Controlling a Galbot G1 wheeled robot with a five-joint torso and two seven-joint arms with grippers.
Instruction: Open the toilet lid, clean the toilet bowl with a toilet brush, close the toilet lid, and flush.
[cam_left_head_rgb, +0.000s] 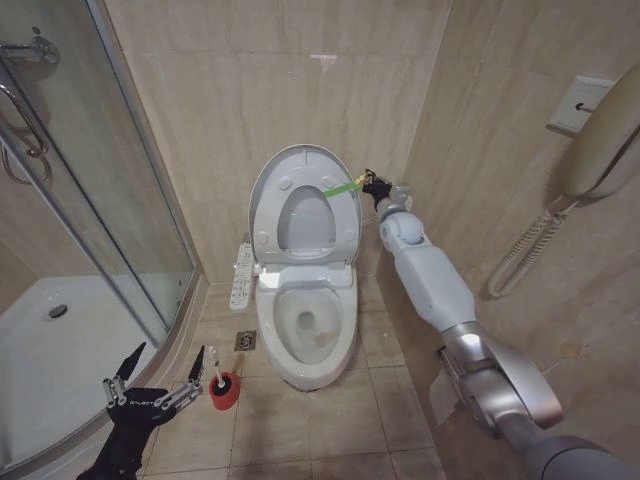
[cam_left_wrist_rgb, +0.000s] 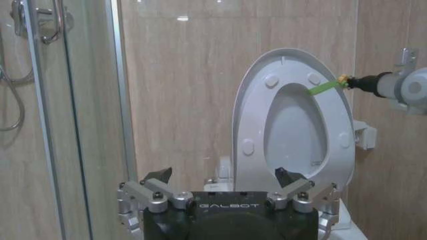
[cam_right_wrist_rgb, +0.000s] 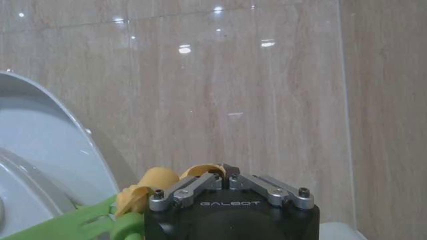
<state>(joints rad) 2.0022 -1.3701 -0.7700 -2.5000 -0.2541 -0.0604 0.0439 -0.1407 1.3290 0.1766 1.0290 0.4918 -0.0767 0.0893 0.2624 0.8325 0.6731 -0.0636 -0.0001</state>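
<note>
The toilet lid (cam_left_head_rgb: 268, 205) (cam_left_wrist_rgb: 248, 120) stands raised against the back wall, its underside with round bumpers facing me. A green strap (cam_left_head_rgb: 340, 187) (cam_left_wrist_rgb: 323, 88) (cam_right_wrist_rgb: 80, 222) runs from the lid's upper right edge to my right gripper (cam_left_head_rgb: 372, 184) (cam_right_wrist_rgb: 225, 172), which is shut on the strap's yellow end. Below, the toilet bowl (cam_left_head_rgb: 310, 325) is uncovered. The toilet brush (cam_left_head_rgb: 213, 362) stands in its red cup (cam_left_head_rgb: 224, 392) on the floor left of the bowl. My left gripper (cam_left_head_rgb: 168, 358) (cam_left_wrist_rgb: 221, 176) hangs open just left of the brush, holding nothing.
A curved glass shower enclosure (cam_left_head_rgb: 110, 220) closes off the left side. A long white button panel (cam_left_head_rgb: 241, 275) sticks out beside the bowl, with a floor drain (cam_left_head_rgb: 245, 341) below it. A wall phone (cam_left_head_rgb: 600, 150) and tiled wall lie close to the right arm.
</note>
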